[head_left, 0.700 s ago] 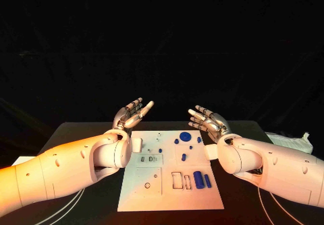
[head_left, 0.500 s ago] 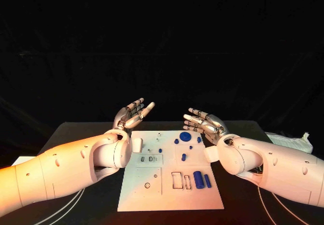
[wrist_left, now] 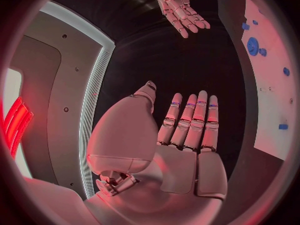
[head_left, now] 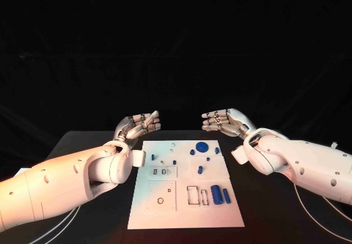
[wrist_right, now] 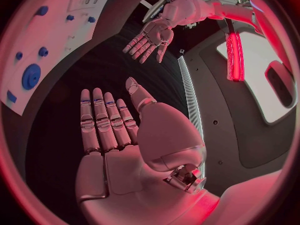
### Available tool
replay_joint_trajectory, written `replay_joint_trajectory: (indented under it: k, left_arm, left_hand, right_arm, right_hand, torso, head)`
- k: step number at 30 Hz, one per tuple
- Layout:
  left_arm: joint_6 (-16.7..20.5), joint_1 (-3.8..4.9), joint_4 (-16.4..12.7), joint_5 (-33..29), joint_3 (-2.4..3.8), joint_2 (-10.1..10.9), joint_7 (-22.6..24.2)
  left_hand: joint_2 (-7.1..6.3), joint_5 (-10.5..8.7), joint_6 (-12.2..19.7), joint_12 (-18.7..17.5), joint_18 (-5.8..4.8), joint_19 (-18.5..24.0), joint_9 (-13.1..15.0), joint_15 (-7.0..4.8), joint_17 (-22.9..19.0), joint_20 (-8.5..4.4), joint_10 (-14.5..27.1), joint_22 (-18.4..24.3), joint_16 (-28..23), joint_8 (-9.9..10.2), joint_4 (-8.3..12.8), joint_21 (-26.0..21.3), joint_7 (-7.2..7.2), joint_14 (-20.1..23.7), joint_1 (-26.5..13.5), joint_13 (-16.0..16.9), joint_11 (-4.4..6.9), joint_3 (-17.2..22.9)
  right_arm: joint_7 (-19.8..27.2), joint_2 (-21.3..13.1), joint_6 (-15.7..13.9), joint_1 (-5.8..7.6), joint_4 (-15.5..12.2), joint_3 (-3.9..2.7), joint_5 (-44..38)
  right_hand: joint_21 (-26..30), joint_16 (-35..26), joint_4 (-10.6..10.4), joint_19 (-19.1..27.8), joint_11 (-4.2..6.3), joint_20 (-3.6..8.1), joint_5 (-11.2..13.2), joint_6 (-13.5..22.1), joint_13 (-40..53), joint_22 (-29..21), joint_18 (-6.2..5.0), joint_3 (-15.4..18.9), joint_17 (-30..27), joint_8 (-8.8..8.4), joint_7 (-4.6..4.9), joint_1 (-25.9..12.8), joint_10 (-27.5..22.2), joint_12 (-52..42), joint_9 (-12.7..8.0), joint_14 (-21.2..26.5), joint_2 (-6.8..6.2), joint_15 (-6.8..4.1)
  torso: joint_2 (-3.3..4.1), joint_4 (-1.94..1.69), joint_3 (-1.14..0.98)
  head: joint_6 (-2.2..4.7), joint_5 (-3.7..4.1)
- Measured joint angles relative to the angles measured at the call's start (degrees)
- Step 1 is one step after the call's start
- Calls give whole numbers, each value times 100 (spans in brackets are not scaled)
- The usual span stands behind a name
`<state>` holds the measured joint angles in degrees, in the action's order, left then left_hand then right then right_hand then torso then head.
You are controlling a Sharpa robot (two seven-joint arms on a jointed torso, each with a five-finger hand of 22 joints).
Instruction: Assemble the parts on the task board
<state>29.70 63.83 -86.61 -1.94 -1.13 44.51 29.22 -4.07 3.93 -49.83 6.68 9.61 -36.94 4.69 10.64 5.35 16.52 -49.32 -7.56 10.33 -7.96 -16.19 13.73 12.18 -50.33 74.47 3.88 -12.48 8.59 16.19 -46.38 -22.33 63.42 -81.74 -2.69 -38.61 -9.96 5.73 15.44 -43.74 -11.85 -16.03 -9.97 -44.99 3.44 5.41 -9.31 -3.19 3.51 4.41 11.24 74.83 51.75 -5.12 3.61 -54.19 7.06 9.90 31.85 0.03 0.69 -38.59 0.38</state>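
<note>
White board (head_left: pixel 183 203) lies mid-table with blue parts (head_left: pixel 215 193) on it, while the left hand (head_left: pixel 138 125) and right hand (head_left: pixel 226 121) hover beyond its far edge, fingers extended and empty; assembly looks unstarted, so next comes reaching down for a part.

Both arms are clad in smooth white rounded shells dotted with small dark screw holes, and each ends in a bulbous white wrist joint. The left hand (head_left: pixel 139 125) and right hand (head_left: pixel 226 121) are silver metal, with segmented fingers and pale, smooth palm plates seen in the wrist views. Thin pale cables (head_left: pixel 62 227) trail along the table under the left arm.
</note>
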Motion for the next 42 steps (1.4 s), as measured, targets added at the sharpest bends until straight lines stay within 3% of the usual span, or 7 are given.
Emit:
replay_joint_trajectory:
  k: [4, 8, 16, 18, 21, 31, 42]
  left_arm:
    - [-259, 19, -140, 15, 3, 153, -31]
    - [-477, 56, -372, 48, 3, 273, -76]
    - [-493, 164, -810, 17, 11, 501, -187]
    - [-475, 179, -881, -19, 15, 550, -211]
    - [-447, 217, -996, -79, 25, 603, -236]
    - [-426, 282, -1284, -177, 69, 670, -274]
    - [-431, 296, -1431, -201, 114, 737, -292]
  left_hand:
    - [62, 0, -369, 18, 27, -850, -28, -197, 61, -129, -428, -131, 161, -7, 70, 407, 103, -673, 62, -13, 156, -70]
    - [81, 0, -442, -49, 26, -1096, -68, -255, 70, -196, -526, -133, 162, 47, 101, 463, 120, -848, 81, -17, 186, -101]
    - [212, 0, -485, -158, 26, -1097, -87, -234, 33, -198, -578, -46, -12, 181, 197, 411, 161, -826, 212, -22, 155, -68]
    - [212, 0, -504, -158, 25, -1097, -87, -234, 33, -198, -577, -46, -12, 181, 197, 411, 143, -826, 212, -22, 154, -68]
    - [212, 0, -505, -158, 25, -1097, -87, -234, 29, -198, -577, -40, -12, 181, 214, 412, 143, -826, 212, -22, 154, -51]
    - [234, 0, -504, -206, 24, -1097, -92, -234, 8, -198, -577, -9, -74, 248, 247, 378, 143, -826, 234, -22, 154, -83]
    - [234, 0, -504, -225, 24, -1097, -92, -213, 1, -197, -575, 9, -103, 281, 247, 356, 142, -805, 234, -21, 153, -83]
  right_arm:
    - [-173, 15, -18, 99, 64, -58, -890]
    - [-419, 44, -6, 181, 88, -87, -1850]
    - [-1218, 185, 273, 354, 94, -120, -3790]
    - [-1409, 217, 379, 389, 98, -125, -4165]
    - [-1695, 240, 549, 436, 100, -127, -4711]
    - [-2226, 286, 1094, 505, 82, -133, -5748]
    - [-2351, 363, 1394, 510, 146, -134, -6132]
  right_hand:
    - [-175, 28, 69, -325, 94, 88, 0, -463, 7, 49, 0, -69, 6, 0, 109, 69, 405, 0, 9, -461, -70, -121]
    - [-405, 60, 92, -668, 193, 224, 0, -802, 7, 128, 0, -157, 6, 0, 183, 135, 748, 45, 9, -901, -136, -253]
    - [-934, 264, 74, -1267, 412, 523, 0, -1165, 13, 361, -89, -240, 100, 0, -13, 124, 1182, 83, 16, -1848, -281, -553]
    - [-1368, 535, 41, -1684, 562, 761, 0, -1379, 20, 575, -90, -273, 297, -22, -166, 30, 1481, 118, 27, -2628, -435, -779]
    - [-1653, 680, 14, -1883, 640, 908, 0, -1506, 20, 724, -90, -300, 457, -22, -226, -10, 1591, 118, 28, -2938, -475, -881]
    - [-2286, 1329, -65, -2022, 668, 1048, 67, -1570, 20, 1093, -90, -459, 1026, -46, -275, -70, 1578, 140, 27, -2985, -535, -929]
    - [-2712, 1973, -116, -1937, 720, 1068, 90, -1587, 19, 1370, -90, -641, 1518, -46, -292, -100, 1526, 140, 27, -2985, -565, -929]
  torso:
    - [97, -44, -2]
    - [214, -121, 15]
    - [441, -224, 70]
    - [498, -237, 83]
    - [574, -254, 105]
    - [815, -335, 182]
    - [988, -419, 218]
  head:
    - [41, 30]
    - [106, 92]
    - [187, 235]
    - [205, 270]
    - [212, 322]
    - [228, 476]
    - [295, 525]
